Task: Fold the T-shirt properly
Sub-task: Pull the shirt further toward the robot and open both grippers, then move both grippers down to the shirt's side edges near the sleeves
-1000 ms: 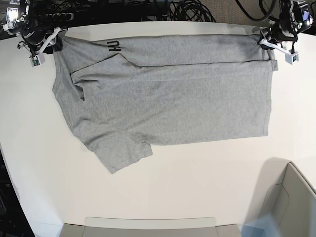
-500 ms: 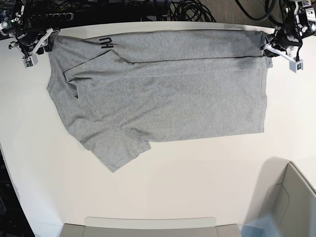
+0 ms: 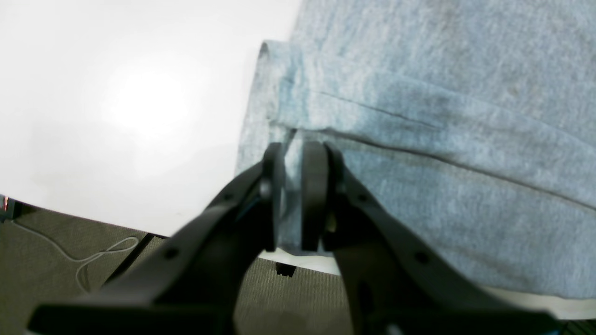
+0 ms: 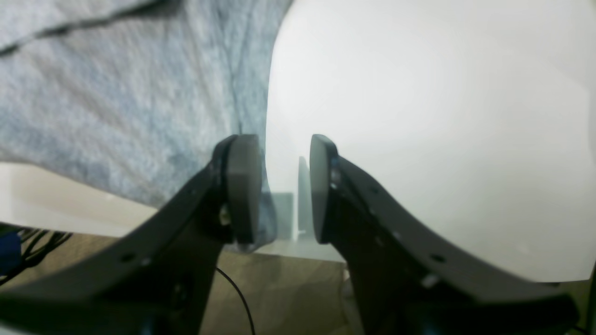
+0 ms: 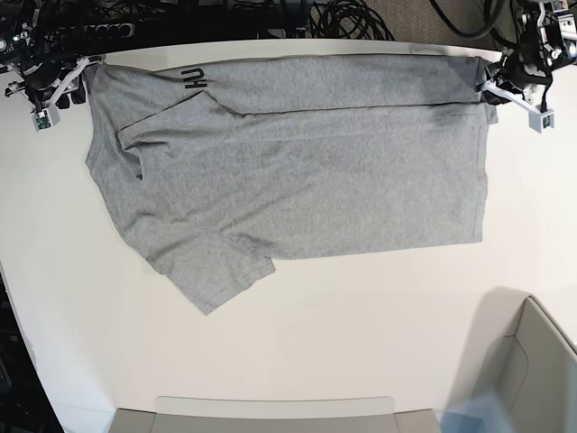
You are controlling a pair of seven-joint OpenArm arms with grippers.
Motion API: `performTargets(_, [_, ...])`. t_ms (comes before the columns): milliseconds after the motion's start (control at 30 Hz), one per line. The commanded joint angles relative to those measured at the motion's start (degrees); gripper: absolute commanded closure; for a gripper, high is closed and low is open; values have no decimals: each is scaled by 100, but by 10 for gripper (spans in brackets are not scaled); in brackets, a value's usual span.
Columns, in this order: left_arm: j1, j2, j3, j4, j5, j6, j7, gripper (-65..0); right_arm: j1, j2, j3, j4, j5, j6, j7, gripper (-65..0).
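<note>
One tabletop (image 5: 361, 343), plain white, glossy enough to show a soft light glare in the left wrist view. Behind its far edge: a tangle of black cables (image 5: 352, 18) and brownish carpet floor (image 3: 56, 260). Two pale grey bin-like shapes sit at the near edge, one along the bottom (image 5: 270, 415), one at the bottom corner (image 5: 527, 361); what they are, can't tell.

One T-shirt (image 5: 306, 180), heather grey, spread flat across the far half of the tabletop, long axis running side to side. Top strip is folded over along the far edge, and black lettering (image 5: 194, 81) shows on that flap near one end. One short sleeve (image 5: 212, 271) sticks out toward the near side. Hem edge runs straight down the other end.

Two hands, one at each far corner of the shirt. Left hand (image 3: 293, 195): fingers nearly together with a fold of grey fabric pinched between them, at the hem corner right on the table edge. Right hand (image 4: 279, 186): fingers apart with a visible gap; cloth lies against the inner face of one finger (image 4: 242, 186), the other finger is clear of it. View is blurry, so whether it actually grips the cloth I can't tell.
</note>
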Motion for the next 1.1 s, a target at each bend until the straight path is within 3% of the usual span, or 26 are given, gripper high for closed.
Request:
performTargets(0, [20, -89, -51, 103, -40, 21, -43, -90, -52, 94, 64, 93, 52, -5, 79, -192])
performTargets(567, [-86, -98, -51, 112, -40, 21, -43, -89, 27, 76, 126, 93, 43, -40, 97, -191])
performTargets(1067, [-622, -62, -59, 183, -40, 21, 335, -89, 537, -372, 398, 524, 52, -23, 97, -191])
